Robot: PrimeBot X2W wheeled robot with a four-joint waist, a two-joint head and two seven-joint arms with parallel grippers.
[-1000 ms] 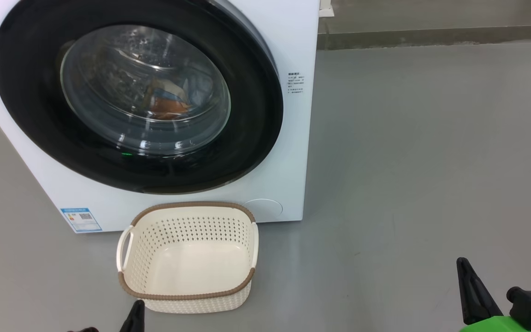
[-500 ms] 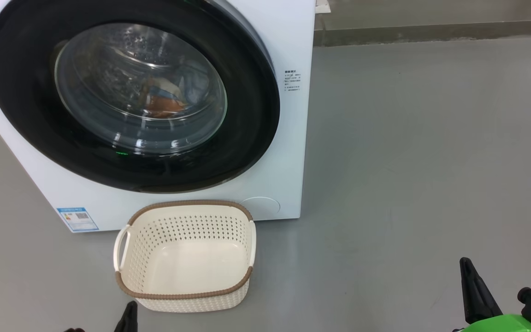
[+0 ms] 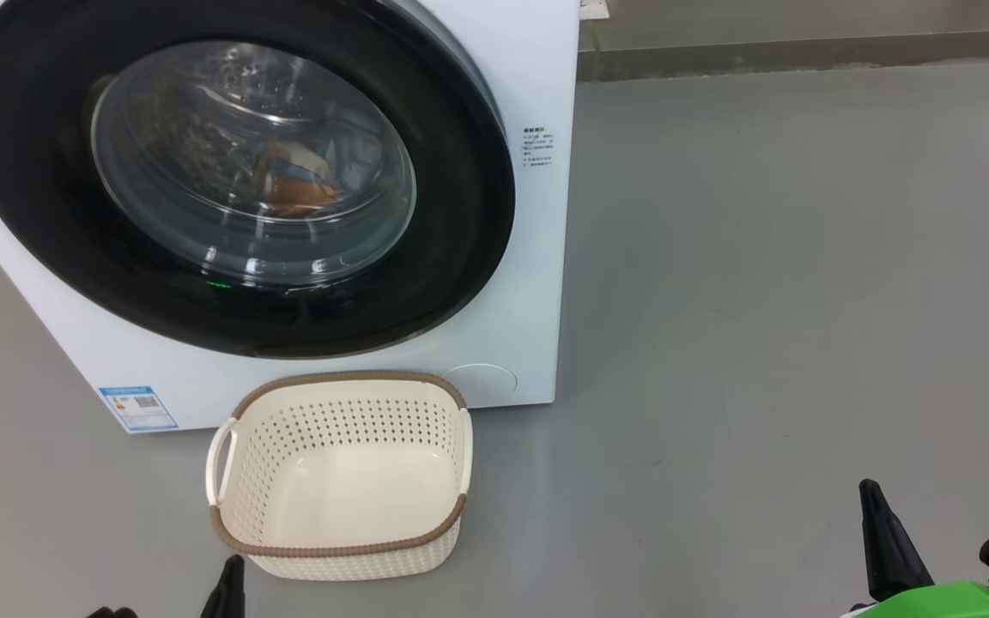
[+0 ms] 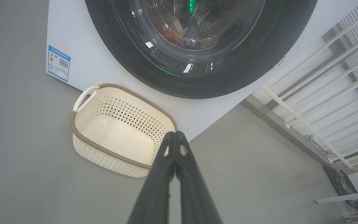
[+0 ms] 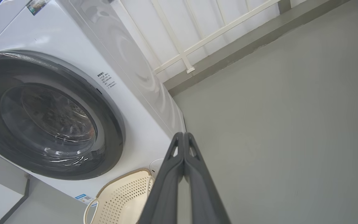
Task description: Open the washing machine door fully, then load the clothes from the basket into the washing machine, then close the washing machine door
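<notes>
Head view: the basket [image 3: 348, 562] is set at 6 o'clock of the shut washing machine door [image 3: 22, 197], long axis 9-to-3; left fingers [image 4: 160, 186] and right fingers [image 5: 166, 186] are closed, empty.

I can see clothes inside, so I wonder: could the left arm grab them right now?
Probably not: the clothes lie behind the closed washing machine door, and the left gripper, shut, sits down by the empty basket.
</notes>
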